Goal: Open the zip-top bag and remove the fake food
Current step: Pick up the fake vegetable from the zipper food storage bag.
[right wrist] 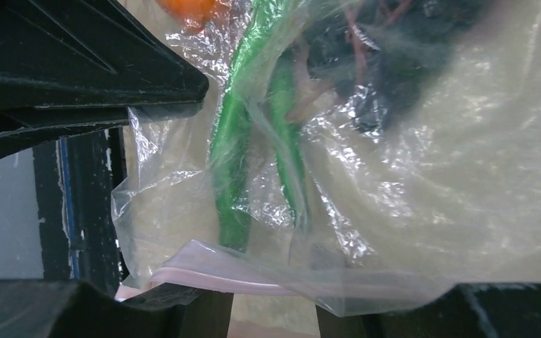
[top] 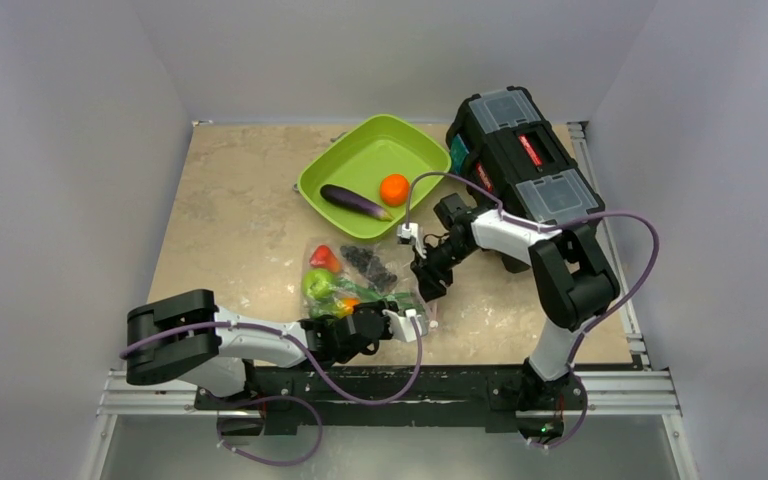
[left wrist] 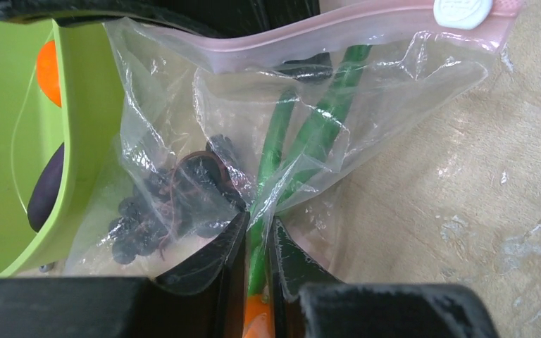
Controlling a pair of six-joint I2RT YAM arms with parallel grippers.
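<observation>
Overhead: zip-top bag lies flat on the table, just near of the green tray. Only this view shows the strawberry and lime inside it; the eggplant and orange are in the tray.

Left wrist: left gripper pinches bag plastic by the green stalks. Grapes and white slider seen.

Right wrist: right gripper at the pink zip strip, fingers apart. It isn't gripping.

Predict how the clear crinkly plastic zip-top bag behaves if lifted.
The clear crinkly zip-top bag: likely floppy, film creases where the left gripper pinches. Probably sags; dark grapes and green stems lie loose inside, may shift.
</observation>
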